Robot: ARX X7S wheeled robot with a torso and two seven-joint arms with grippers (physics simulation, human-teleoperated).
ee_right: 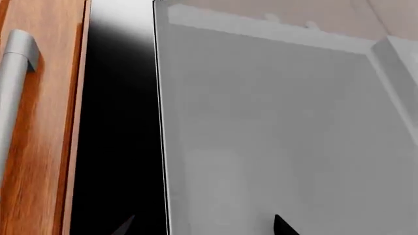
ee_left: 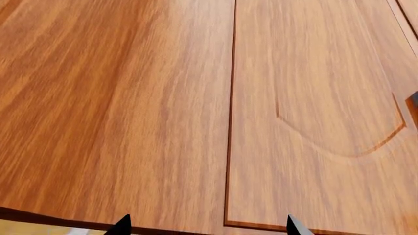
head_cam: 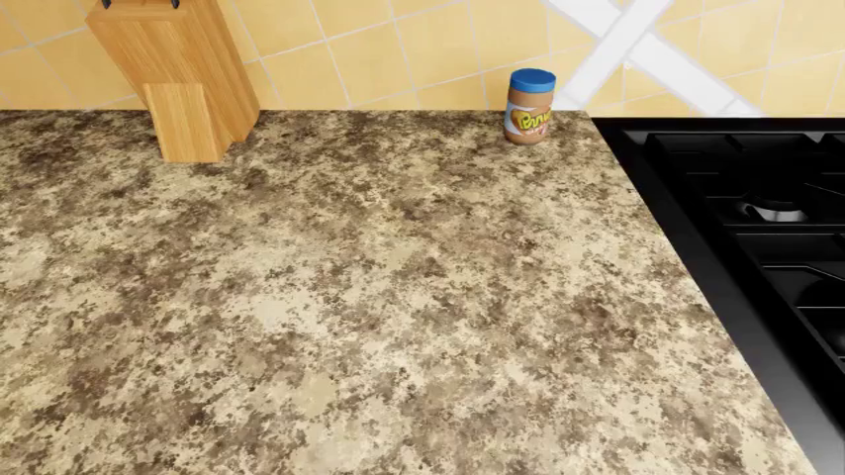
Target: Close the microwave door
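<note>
**No microwave in any of my three views**

From the head camera I see a speckled granite countertop (head_cam: 343, 297) filling most of the frame. A wooden knife block (head_cam: 178, 74) stands at the upper left against the yellow tiled wall (head_cam: 370, 49), and a peanut butter jar (head_cam: 531, 107) with a blue lid stands near the top centre, also close to the wall. A black stove (head_cam: 753, 218) takes up the right edge. Neither arm shows in this view, and I cannot find the microwave or its door here.

My left wrist camera faces wooden cabinet fronts (ee_left: 117, 112); a thin vertical seam runs down the middle, and the panel to its right carries a curved groove. Only the two dark tips of the left gripper (ee_left: 209, 226) poke in at the bottom edge, spread well apart with nothing between them.

My right wrist camera shows a pale grey glossy panel (ee_right: 281, 127) across the centre and right, a black strip beside it, and a wooden door with a metal handle (ee_right: 14, 83) at the left edge. The right gripper (ee_right: 202, 226) tips at the bottom also stand wide, holding nothing.
</note>
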